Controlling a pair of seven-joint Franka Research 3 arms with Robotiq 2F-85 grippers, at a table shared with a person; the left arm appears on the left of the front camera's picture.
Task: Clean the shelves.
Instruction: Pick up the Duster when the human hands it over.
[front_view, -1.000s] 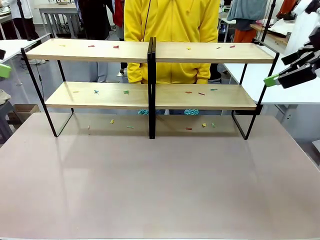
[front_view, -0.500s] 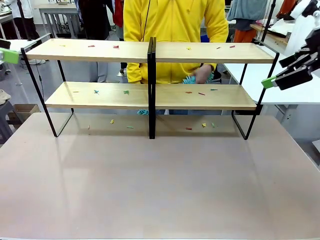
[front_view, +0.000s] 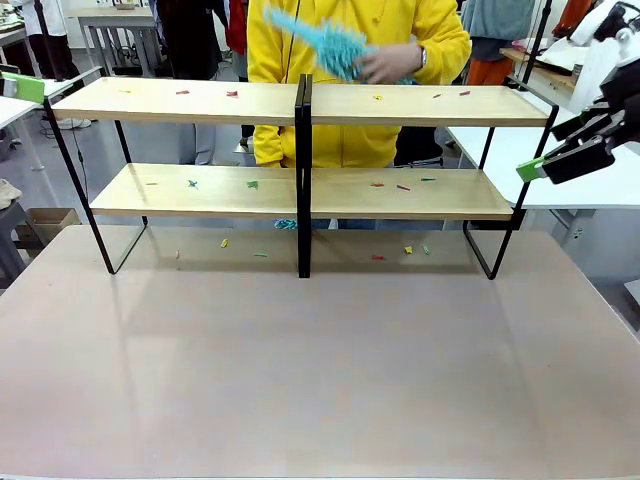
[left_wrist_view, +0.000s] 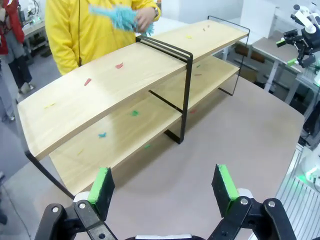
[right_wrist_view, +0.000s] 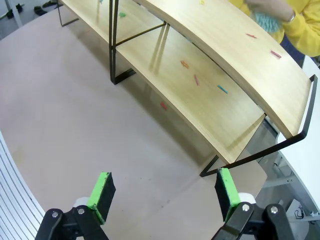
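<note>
Spread wide and empty, the right gripper (front_view: 548, 148) hangs off the right end of the shelves (front_view: 150, 100), which stand across the far half of the table (front_view: 320, 380). Behind them the person's hand (front_view: 385, 64) holds a turquoise duster (front_view: 322, 42) above the top board, near the black centre post (front_view: 304, 170). I judge the dusting is only starting, since coloured scraps (front_view: 232, 94) lie on both boards and on the table beneath.

From the left wrist, the left gripper (left_wrist_view: 165, 186) is parted with nothing between its pads, short of the shelves' left end.

From the right wrist, parted jaws hover over bare table beside the rack's end frame.

Next, the scraps need sweeping off each half. The post and the low gap between tiers would hinder a long stroke.
</note>
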